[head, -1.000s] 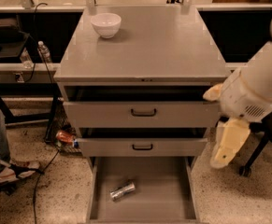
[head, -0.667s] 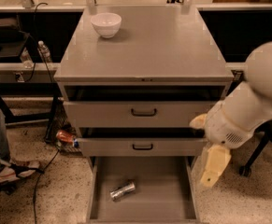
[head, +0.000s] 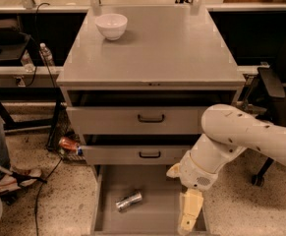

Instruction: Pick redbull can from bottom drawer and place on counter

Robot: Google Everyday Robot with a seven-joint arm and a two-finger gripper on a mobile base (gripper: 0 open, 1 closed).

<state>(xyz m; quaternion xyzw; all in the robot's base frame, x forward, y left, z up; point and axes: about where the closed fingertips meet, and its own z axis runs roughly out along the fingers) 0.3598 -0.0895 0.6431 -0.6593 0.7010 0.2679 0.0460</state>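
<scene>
The redbull can lies on its side in the open bottom drawer, toward the drawer's left half. My gripper hangs at the end of the white arm over the drawer's right part, pointing down, roughly a hand-width right of the can and not touching it. The grey counter spreads above the three drawers.
A white bowl stands on the counter's back left. The two upper drawers with black handles stick out slightly. An orange-red can and a water bottle sit left of the cabinet. A person's leg and shoe are at left; a chair is at right.
The arm has swung left and down, bringing the gripper from beside the cabinet's right side to over the open bottom drawer. The can has not moved.
</scene>
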